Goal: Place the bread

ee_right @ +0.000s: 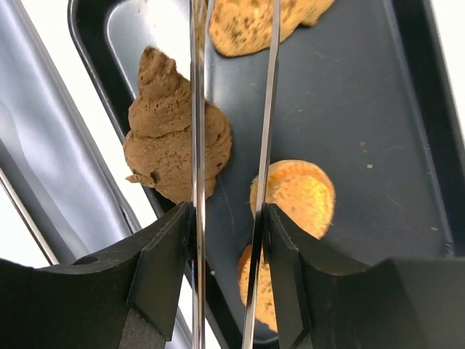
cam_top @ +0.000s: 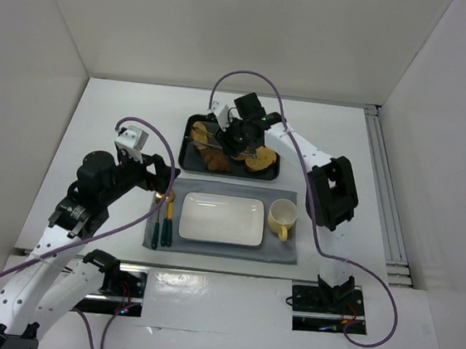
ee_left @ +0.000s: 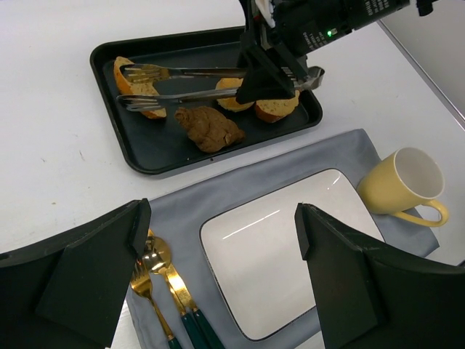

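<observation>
The bread (ee_left: 138,87) is an elongated golden-brown slice at the left end of the black tray (ee_left: 131,156). It also shows in the top view (cam_top: 200,132) and at the top of the right wrist view (ee_right: 254,25). My right gripper (ee_right: 229,218) is shut on metal tongs (ee_right: 197,109) and hovers over the tray (cam_top: 241,138). The tongs (ee_left: 203,73) point left with their arms spread, and their tips sit on either side of the bread. I cannot tell whether they touch it. My left gripper (ee_left: 221,233) is open and empty to the left of the white plate (ee_left: 290,254).
The tray also holds a brown lumpy pastry (ee_right: 178,134), a round orange bun (ee_right: 294,196) and another slice (ee_right: 258,291). A grey placemat (cam_top: 283,251) carries the plate (cam_top: 222,219), a yellow mug (cam_top: 282,218) and a gold fork and spoon (cam_top: 160,217).
</observation>
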